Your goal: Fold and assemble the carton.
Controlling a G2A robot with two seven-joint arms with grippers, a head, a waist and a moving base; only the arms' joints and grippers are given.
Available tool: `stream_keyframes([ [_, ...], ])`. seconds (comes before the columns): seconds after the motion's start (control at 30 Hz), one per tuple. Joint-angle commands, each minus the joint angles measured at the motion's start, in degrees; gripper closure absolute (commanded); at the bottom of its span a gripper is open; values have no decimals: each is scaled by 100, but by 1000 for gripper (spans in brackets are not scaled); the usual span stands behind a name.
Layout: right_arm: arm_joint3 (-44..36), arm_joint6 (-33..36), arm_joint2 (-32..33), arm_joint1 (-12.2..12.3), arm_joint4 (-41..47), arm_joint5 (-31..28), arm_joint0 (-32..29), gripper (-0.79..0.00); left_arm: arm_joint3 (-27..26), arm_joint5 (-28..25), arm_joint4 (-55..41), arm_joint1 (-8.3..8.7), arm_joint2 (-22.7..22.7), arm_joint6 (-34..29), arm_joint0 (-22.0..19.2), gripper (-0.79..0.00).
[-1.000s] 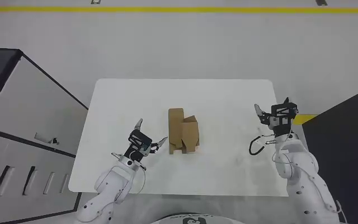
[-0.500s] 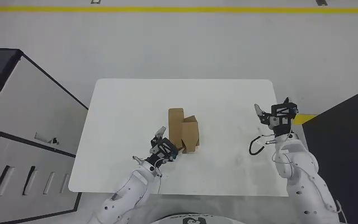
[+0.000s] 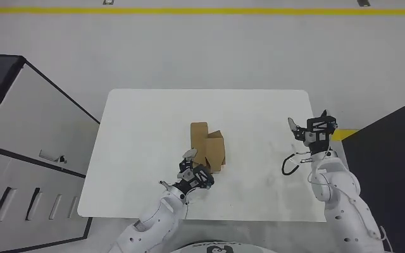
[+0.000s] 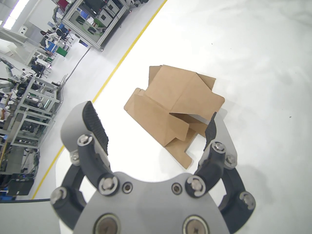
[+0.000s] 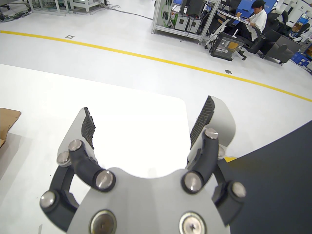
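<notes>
A brown, partly folded carton [image 3: 207,148] lies near the middle of the white table [image 3: 139,120], its flaps overlapping; in the left wrist view the carton [image 4: 170,103] sits just beyond the fingertips. My left gripper [image 3: 197,166] is open at the carton's near edge, nothing between its fingers. One fingertip [image 4: 212,125] stands close by a carton flap. My right gripper [image 3: 308,124] is open near the table's right edge, far from the carton, and holds nothing. In the right wrist view my right gripper [image 5: 148,120] hangs over bare table, with a corner of the carton [image 5: 6,122] off to one side.
A dark grey cabinet [image 3: 25,126] stands off the table's left side. A black panel [image 3: 380,158] lies beyond the right edge, with a black cable [image 3: 290,166] looping by my right arm. The table's far edge is bare.
My left arm has swung right along the table's near edge, bringing its open gripper up to the carton. The right arm and the carton have not moved.
</notes>
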Motion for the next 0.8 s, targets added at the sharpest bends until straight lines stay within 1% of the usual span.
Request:
stream_keyframes([
  [0.0, 0, 0, 0, 0, 0, 0, 0, -785, 68, 142, 133, -36, 128, -230, -61, -785],
  [0.03, 0, 0, 0, 0, 0, 0, 0, -785, 60, 202, 143, -53, 173, -302, -83, -785],
  [0.3, 0, 0, 0, 0, 0, 0, 0, -785, 70, 194, 169, -53, 176, -304, -88, -785],
  [0.37, 0, 0, 0, 0, 0, 0, 0, -785, 146, 105, 527, -53, 274, -387, -122, -785],
  [0.43, 0, 0, 0, 0, 0, 0, 0, -785, 233, 237, 842, -78, 370, -693, -151, -785],
  [0.6, 0, 0, 0, 0, 0, 0, 0, -785, 375, 789, 783, -214, 599, -1243, -267, -785],
  [0.67, 0, 0, 0, 0, 0, 0, 0, -785, 390, 974, 748, -253, 666, -1261, -306, -785],
  [0.77, 0, 0, 0, 0, 0, 0, 0, -785, 390, 974, 748, -253, 666, -1261, -306, -785],
])
